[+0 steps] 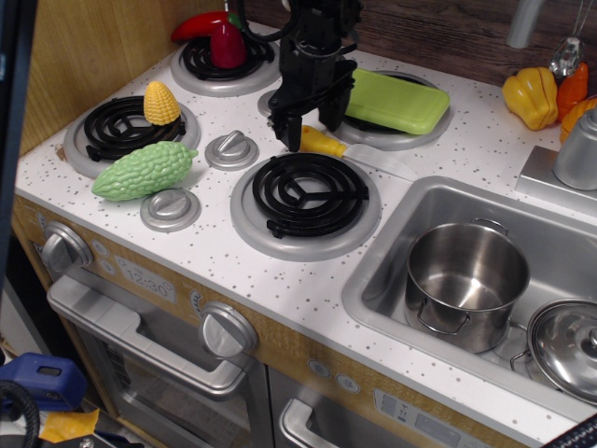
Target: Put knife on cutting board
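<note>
Observation.image view, near to far. Oven door handle [140, 341] and 2 front knobs run along the bench front. Steel pot [465, 283] stands upright in the sink [392, 233] at right, with a lidded pan [567, 347] beside it at the frame edge. Front burner [306, 196] is bare. Bumpy green gourd [144, 170] lies on the bench [233, 271] just in front of the left burner, on which a corn cob [160, 103] rests.

Knife [350, 152] lies flat on the bench between the front burner and the right rear burner, yellow handle toward the left, pale blade pointing right. Hand [312, 133] is lowered over the handle end; its 2 dark fingers [293, 132] stand apart, one at each side of the handle. Whether they touch the handle cannot be told; the knife is not lifted.

Cutting board [394, 101] sits on the right rear burner, just behind the knife and apart from it. Red pepper [224, 42] stands on the far left burner. Yellow and orange peppers [546, 93] lie at far right.
</note>
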